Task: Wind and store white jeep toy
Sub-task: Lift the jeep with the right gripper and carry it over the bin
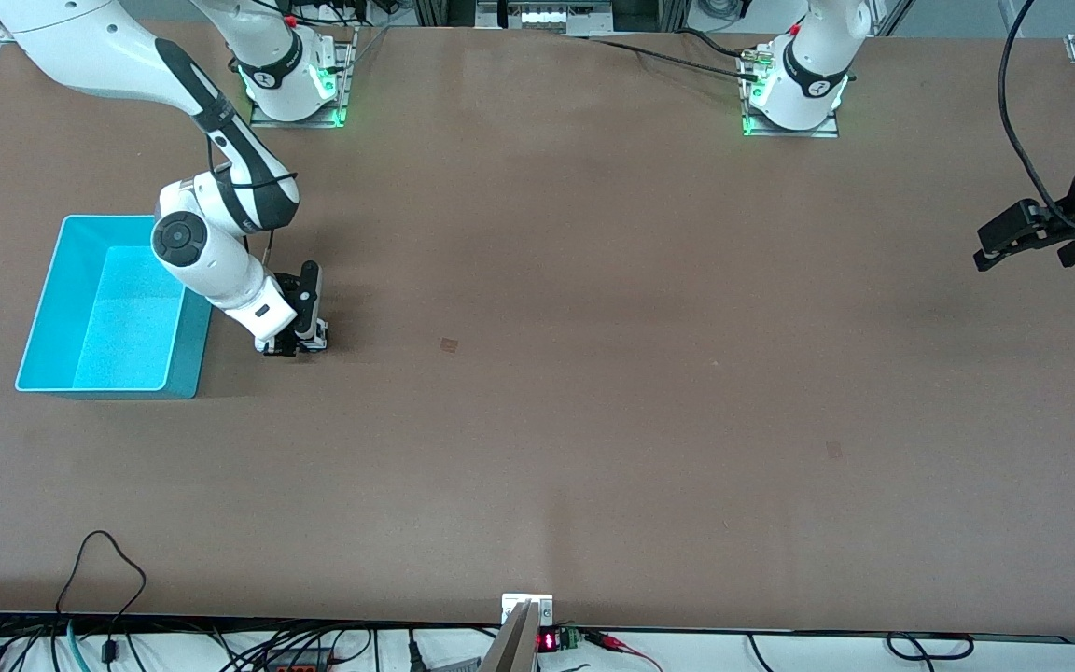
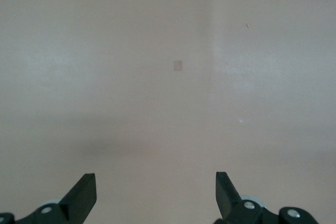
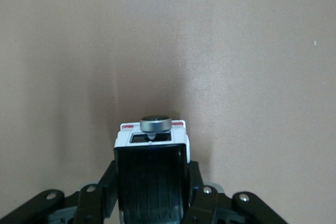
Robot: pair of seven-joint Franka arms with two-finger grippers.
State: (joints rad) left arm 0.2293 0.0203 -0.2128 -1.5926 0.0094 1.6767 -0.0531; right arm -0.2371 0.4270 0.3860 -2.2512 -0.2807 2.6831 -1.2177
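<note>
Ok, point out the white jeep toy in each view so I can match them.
Front view: white jeep toy sits on the table beside the turquoise bin, gripped by the right end effector.
Left wrist view: not in it.
Right wrist view: low centre, between the fingers.
Shared landmark: the right end effector.

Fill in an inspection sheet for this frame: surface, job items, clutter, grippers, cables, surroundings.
Surface: brown table, a few faint marks.
Job's things: white jeep toy on the table beside the turquoise bin, between the right gripper's jaws; bin holds nothing seen.
Clutter: nothing seen.
Grippers: right gripper shut on the jeep; left gripper open, waiting over the left arm's end of the table.
Cables: black loop at the table's near edge.
Surroundings: arm bases lit green.
</note>
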